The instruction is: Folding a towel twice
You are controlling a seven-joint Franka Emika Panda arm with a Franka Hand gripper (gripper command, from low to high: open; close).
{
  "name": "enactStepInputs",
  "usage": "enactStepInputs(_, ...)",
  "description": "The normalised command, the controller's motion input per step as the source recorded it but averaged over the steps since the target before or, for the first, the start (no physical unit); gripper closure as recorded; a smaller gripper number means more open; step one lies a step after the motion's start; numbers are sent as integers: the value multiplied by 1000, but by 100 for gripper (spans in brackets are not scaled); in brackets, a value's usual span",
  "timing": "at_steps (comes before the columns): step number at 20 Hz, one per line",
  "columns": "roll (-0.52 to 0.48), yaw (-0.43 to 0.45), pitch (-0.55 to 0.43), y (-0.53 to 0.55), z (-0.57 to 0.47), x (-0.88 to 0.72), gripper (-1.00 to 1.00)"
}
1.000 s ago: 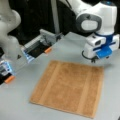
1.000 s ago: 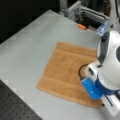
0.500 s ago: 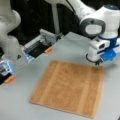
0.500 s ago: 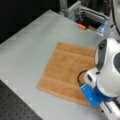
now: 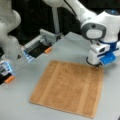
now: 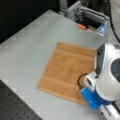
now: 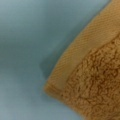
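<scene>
An orange-brown towel [image 5: 67, 91] carrying two paler woven stripes lies on a pale grey table [image 5: 72, 47]; the wrist view shows its smooth tan hem bordering darker, nubby terry. The arm [image 6: 107, 72] is white with a bright blue block, and orange tabs [image 6: 81, 26] mark the grey fixtures.

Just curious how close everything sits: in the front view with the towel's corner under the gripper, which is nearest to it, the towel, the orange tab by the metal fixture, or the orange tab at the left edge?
From the gripper:
1. towel, its corner right under it.
2. orange tab, towards the view's upper left.
3. orange tab at the left edge, farthest.
</scene>
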Motion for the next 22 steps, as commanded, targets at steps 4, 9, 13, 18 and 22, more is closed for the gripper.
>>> enactStepInputs(4,-74,-220,104,119,-67,107,-100)
enactStepInputs(9,-51,-237,106,115,-66,80,-100)
enactStepInputs(13,-33,-246,99,103,-81,88,-100)
enactStepInputs(18,4,-258,89,87,-74,93,-100)
enactStepInputs(22,68,-267,82,67,-62,82,-100)
